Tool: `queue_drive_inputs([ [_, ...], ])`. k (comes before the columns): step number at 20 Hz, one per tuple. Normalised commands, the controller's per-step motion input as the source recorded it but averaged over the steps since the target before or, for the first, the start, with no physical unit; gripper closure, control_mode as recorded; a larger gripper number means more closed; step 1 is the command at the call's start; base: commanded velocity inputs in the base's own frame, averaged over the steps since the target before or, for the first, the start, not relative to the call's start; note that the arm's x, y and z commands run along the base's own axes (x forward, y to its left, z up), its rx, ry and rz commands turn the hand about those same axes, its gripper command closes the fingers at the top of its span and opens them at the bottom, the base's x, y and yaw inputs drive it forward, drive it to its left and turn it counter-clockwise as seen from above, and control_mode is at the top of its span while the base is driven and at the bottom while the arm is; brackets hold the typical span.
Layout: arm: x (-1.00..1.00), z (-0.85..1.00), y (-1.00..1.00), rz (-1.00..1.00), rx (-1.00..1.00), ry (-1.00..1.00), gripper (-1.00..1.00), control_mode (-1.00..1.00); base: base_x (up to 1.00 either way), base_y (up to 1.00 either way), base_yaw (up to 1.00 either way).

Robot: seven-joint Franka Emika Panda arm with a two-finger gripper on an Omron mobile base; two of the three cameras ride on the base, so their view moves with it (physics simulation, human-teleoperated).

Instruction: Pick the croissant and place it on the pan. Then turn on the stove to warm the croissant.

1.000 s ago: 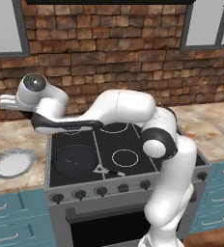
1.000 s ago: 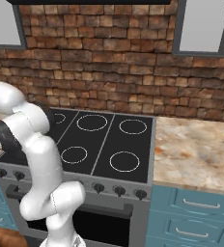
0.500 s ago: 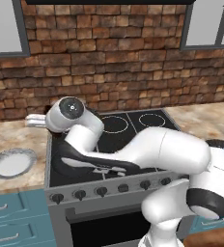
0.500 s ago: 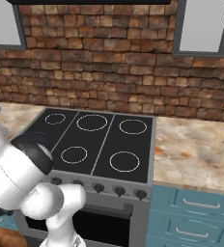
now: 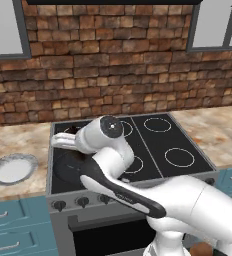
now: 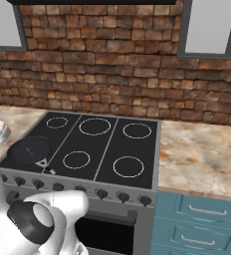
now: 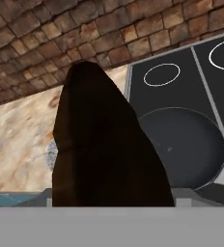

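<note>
The croissant [image 7: 104,144] is showing in the hand view as a dark brown mass rising close before the lens, shadowed so that its surface detail cannot be told. The pincer [image 5: 57,141] is pinching the croissant with its jaws standing wide apart. In the left base view it is hanging over the left side of the stove [image 5: 173,140], above the far rim of the pan [image 5: 70,167]. The pan is sitting on the front left burner, its handle pointing toward the knobs. Nothing is lying in the pan. A grey-rimmed white plate [image 5: 30,161] is resting on the counter [image 5: 18,137] just left of the stove.
</note>
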Motion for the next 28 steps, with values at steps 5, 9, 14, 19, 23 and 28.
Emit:
queue_drive_inputs([
  [5, -0.34, -0.12, -0.29, 0.0, 0.05, 0.1, 1.0, -1.0, 0.0, 0.0, 0.0],
  [9, 0.0, 0.0, 0.0, 0.0, 0.0, 0.0, 1.0, -1.0, 0.0, 0.0, 0.0],
  [14, 0.01, 0.0, 0.0, 0.0, 0.0, 0.0, 1.0, -1.0, 0.0, 0.0, 0.0],
  [19, 0.22, 0.02, 0.0, 0.0, 0.03, 0.09, 1.0, -1.0, 0.0, 0.0, 0.0],
  [23, 0.41, 0.0, -0.02, 0.0, 0.05, 0.17, 1.0, -1.0, 0.0, 0.0, 0.0],
  [28, 0.07, 0.01, 0.0, 0.0, 0.01, 0.03, 1.0, -1.0, 0.0, 0.0, 0.0],
])
